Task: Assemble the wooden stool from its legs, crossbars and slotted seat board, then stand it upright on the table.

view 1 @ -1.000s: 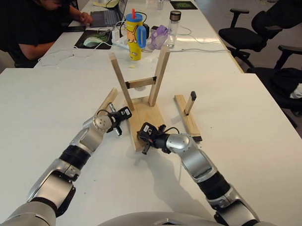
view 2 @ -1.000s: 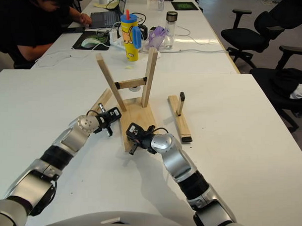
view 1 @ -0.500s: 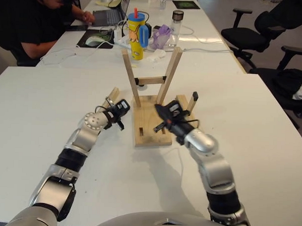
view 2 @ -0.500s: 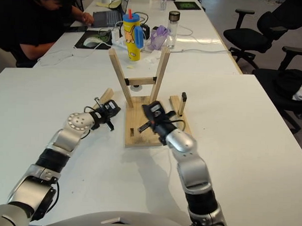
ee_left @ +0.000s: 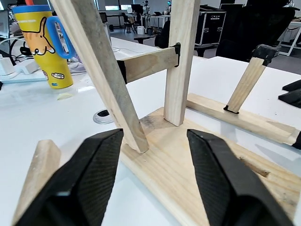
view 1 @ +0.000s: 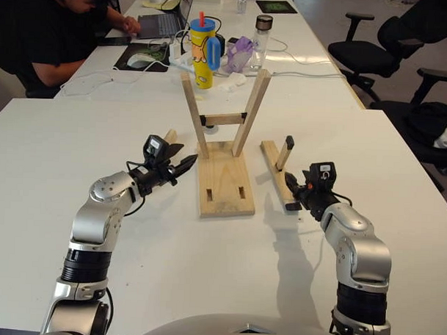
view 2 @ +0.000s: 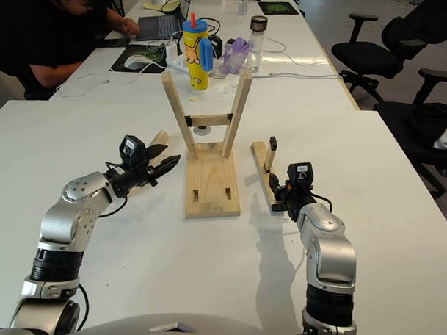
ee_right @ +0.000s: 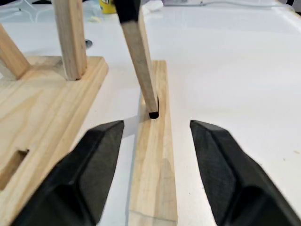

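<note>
The slotted seat board (view 1: pixel 224 189) lies flat mid-table with two legs (view 1: pixel 194 113) standing in its far end, joined by a crossbar (view 1: pixel 224 119). To its right a loose leg (view 1: pixel 273 169) lies flat with a short crossbar (view 1: pixel 283 153) sticking up from it. Another loose leg (view 1: pixel 169 138) lies left of the board. My left gripper (view 1: pixel 181 166) hovers open just left of the board, pointing at the upright legs (ee_left: pixel 101 70). My right gripper (view 1: pixel 294 195) is open at the near end of the right loose leg (ee_right: pixel 153 155), one finger on each side.
A yellow cup (view 1: pixel 201 53), a bottle (view 1: pixel 258 33), cables and a mouse pad sit on the table behind the stool parts. A person works at a laptop at the back left. Office chairs (view 1: pixel 374 51) stand to the right. White tabletop (view 1: pixel 205 270) lies open in front.
My right gripper left the board's near edge and swung right to the loose leg. My left gripper drew back from the board's left side and now stands open. The head view barely shifted.
</note>
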`<state>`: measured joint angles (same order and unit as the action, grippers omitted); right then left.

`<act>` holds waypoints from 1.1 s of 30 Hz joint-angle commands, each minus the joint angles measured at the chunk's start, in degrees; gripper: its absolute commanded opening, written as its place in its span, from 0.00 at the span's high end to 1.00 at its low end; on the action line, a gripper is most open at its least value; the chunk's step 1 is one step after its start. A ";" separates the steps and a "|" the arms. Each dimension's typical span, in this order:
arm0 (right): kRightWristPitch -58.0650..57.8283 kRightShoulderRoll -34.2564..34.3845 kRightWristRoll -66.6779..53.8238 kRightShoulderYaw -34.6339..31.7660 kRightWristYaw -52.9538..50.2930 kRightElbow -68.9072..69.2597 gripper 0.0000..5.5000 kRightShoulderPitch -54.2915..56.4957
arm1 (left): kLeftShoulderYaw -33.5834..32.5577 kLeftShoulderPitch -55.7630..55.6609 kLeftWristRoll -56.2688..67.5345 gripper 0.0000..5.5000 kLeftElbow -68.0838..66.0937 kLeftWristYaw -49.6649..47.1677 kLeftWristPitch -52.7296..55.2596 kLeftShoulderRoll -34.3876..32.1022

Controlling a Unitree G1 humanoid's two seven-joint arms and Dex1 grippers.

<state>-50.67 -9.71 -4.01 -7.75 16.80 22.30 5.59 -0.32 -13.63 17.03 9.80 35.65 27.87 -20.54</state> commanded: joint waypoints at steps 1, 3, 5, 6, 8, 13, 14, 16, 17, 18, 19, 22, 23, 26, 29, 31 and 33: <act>-1.08 -2.67 -0.58 2.24 1.25 -4.40 0.44 0.87 | 1.55 -0.25 1.39 0.45 1.26 0.73 1.82 0.08; -0.66 -3.22 -0.79 2.92 1.47 -6.60 0.44 1.36 | 1.81 -0.18 1.58 0.45 1.18 0.56 1.79 0.08; -0.11 -3.45 -1.51 3.09 1.70 -8.94 0.44 2.01 | 1.99 -0.14 1.73 0.45 0.99 0.33 1.76 0.17; 0.77 -3.76 -1.40 3.06 1.49 -10.51 0.44 2.55 | 2.11 -0.20 1.78 0.45 0.84 0.25 1.71 0.26; 1.62 -4.70 -1.11 3.42 1.49 -13.18 0.44 3.59 | 2.36 -0.29 1.75 0.45 0.78 0.13 1.66 0.32; 1.76 -5.97 -2.00 4.37 2.45 -16.90 0.49 4.94 | 3.20 -0.88 1.32 0.45 1.00 0.48 1.51 -0.31; 1.98 -5.98 -2.08 4.54 2.46 -17.15 0.51 4.95 | 3.36 -1.06 1.49 0.45 1.02 0.88 1.58 -0.47; 2.67 -6.05 -1.94 4.96 2.33 -17.50 0.58 4.88 | 3.92 -1.42 1.68 0.45 1.15 1.92 1.72 -0.99; 3.66 -5.65 -2.32 4.74 2.34 -17.56 0.59 4.76 | 4.07 -1.56 2.17 0.45 1.25 2.54 1.97 -1.07; 4.54 -5.27 -2.63 4.47 2.25 -17.56 0.63 4.65 | 4.18 -1.62 2.55 0.45 1.36 3.02 2.06 -1.12; 5.93 -4.64 -2.95 3.70 1.64 -17.39 0.63 4.58 | 4.13 -1.70 2.79 0.45 1.51 3.22 2.14 -1.11; 11.41 -2.57 -4.53 0.07 -0.51 -15.64 0.63 4.93 | 3.00 -2.43 5.09 0.45 1.69 3.80 3.28 -0.51; 12.99 -1.65 -6.08 -1.43 -0.76 -14.73 0.63 5.28 | 2.39 -2.84 6.01 0.45 1.58 3.68 3.88 -0.32; 16.98 -0.63 -10.19 -5.16 -0.51 -12.11 0.63 7.32 | 1.25 -3.98 8.92 0.45 1.52 4.17 6.35 -0.50; 18.58 -0.74 -16.05 -7.56 2.05 -8.58 0.63 9.72 | -0.39 -5.37 11.85 0.45 1.40 4.63 8.01 -0.57; 16.94 -0.71 -22.37 -8.78 4.45 -4.87 0.63 11.53 | -2.18 -6.55 15.07 0.45 1.46 4.92 9.90 -0.39; 11.13 -0.96 -32.15 -10.13 6.23 -1.18 0.63 13.26 | -3.96 -7.77 18.59 0.45 1.49 5.28 11.97 -0.42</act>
<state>-34.45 -10.42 -27.06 -16.46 20.82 16.69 16.11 -2.19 -19.36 32.18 10.59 40.41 37.38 -20.70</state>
